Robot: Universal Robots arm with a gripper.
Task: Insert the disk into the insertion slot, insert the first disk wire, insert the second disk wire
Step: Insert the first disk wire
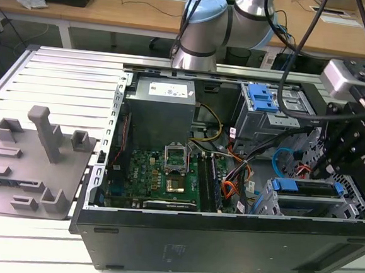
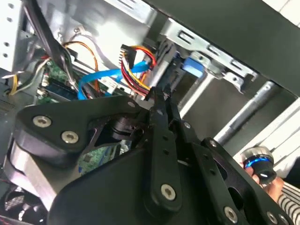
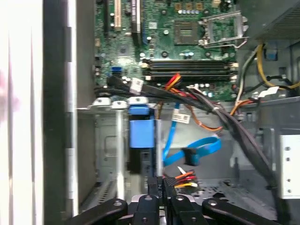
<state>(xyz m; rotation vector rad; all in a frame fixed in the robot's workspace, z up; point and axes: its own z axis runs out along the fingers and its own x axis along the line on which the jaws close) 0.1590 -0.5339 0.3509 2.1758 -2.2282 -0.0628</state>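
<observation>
The disk (image 1: pixel 306 187) lies in the insertion slot (image 1: pixel 267 201) at the exterior view's right; its blue carrier (image 3: pixel 140 133) faces my gripper (image 3: pixel 161 186). The gripper (image 1: pixel 324 161) hangs just behind the slot and is shut on the black plug of the first disk wire (image 3: pixel 185 177), a thin red and orange bundle (image 2: pixel 135 60). The plug sits close to the disk's rear edge; I cannot tell whether it touches. The second disk wire (image 3: pixel 201 147), a flat light-blue cable (image 2: pixel 101 78), loops loose beside the gripper (image 2: pixel 158 96) and shows as a blue arc (image 1: pixel 280 158).
The open computer case (image 1: pixel 225 238) rests on a slatted metal table. The motherboard (image 1: pixel 160 173), a power supply (image 1: pixel 159 109) and a taller cage with a blue latch (image 1: pixel 261 97) crowd the inside. Black cable bundles (image 3: pixel 197 96) cross above the slot. A grey fixture (image 1: pixel 35 163) stands at the left.
</observation>
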